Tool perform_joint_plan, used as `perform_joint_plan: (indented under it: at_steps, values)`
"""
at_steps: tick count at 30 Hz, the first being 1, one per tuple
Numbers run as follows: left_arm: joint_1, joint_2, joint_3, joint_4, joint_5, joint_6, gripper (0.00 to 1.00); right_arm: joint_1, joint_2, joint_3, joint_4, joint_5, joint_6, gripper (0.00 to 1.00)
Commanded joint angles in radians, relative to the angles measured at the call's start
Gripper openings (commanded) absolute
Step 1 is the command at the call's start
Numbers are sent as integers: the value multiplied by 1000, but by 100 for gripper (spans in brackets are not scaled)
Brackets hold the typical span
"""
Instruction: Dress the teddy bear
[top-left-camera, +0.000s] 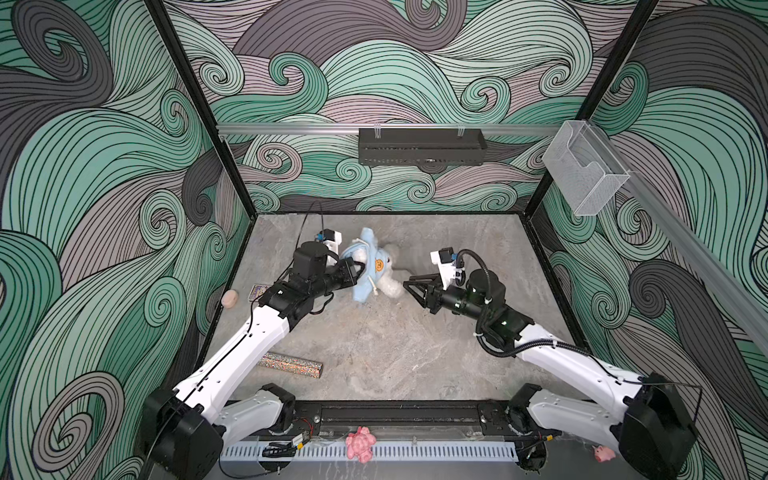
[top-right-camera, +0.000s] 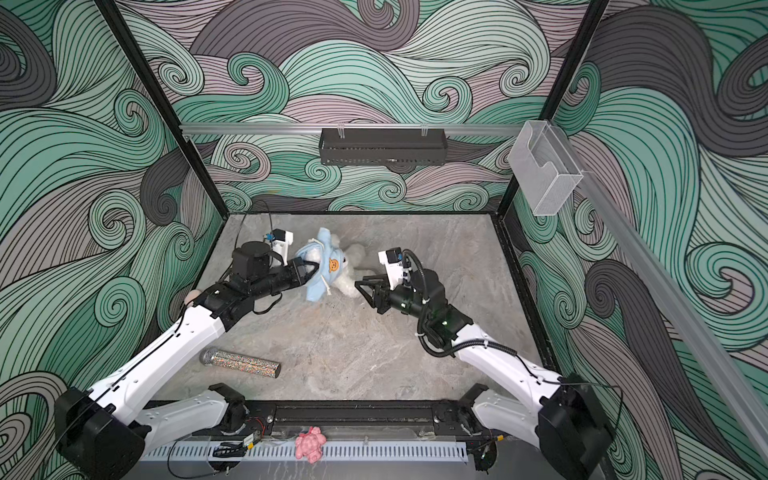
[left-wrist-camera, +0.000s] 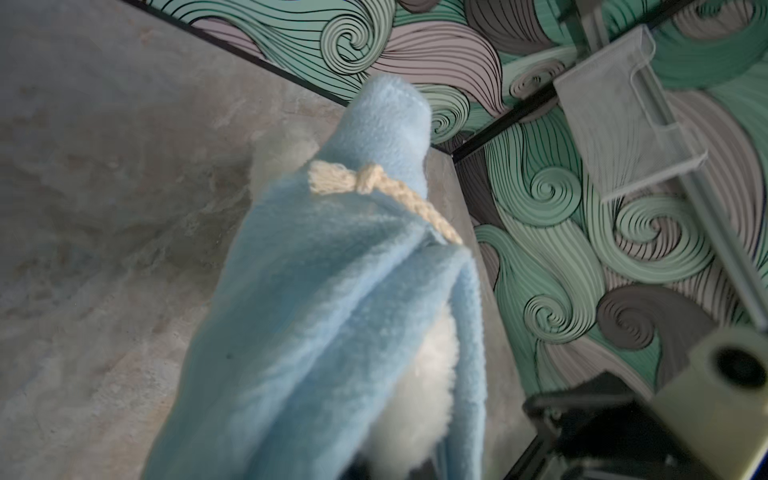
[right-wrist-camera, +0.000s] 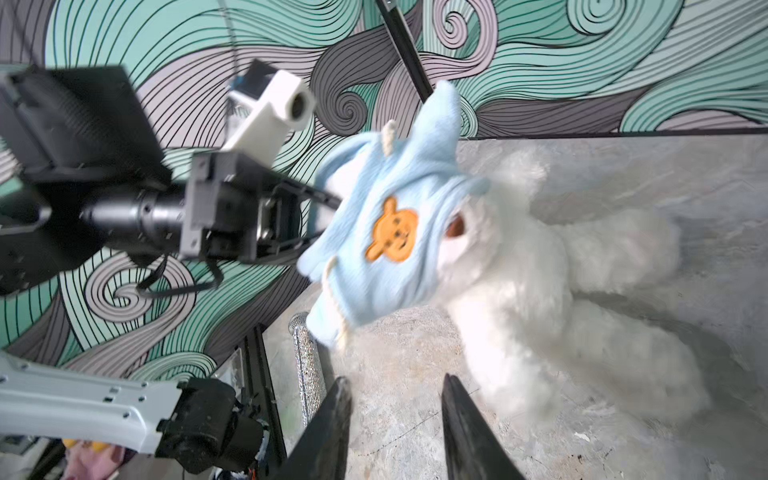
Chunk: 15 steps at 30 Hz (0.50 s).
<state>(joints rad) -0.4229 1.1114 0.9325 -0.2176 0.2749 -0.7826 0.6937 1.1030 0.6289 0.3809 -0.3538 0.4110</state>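
The left end effector was clenched on the light-blue hoodie, which was bunched over the head of the teddy bear. The bear was held up above the grey surface, toward the back. The right end effector stood released, empty, near its legs. A clear wall bin hung at the right. The inside of the black perforated tray was hidden.

bare tabletop at centre, glitter tube near left, teddy bear blocking far middle

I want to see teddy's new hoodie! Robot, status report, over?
Left end effector shut on blue hoodie. Right end effector open, empty, beside teddy bear. Hoodie bunched over bear's head, legs bare. Glitter tube well clear.
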Motion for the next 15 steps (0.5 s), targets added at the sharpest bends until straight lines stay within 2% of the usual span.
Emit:
perform_joint_plan:
  at_steps: [1,9,15]
  values:
    - [16,-1,17,89,124,-315,0,41,13,-46,55,93,-113,38]
    - [16,38,80,14,202,-312,0,70,141,-7,162,51,-133,31]
    - [13,86,97,16,269,-304,0,70,200,54,166,47,-149,31]
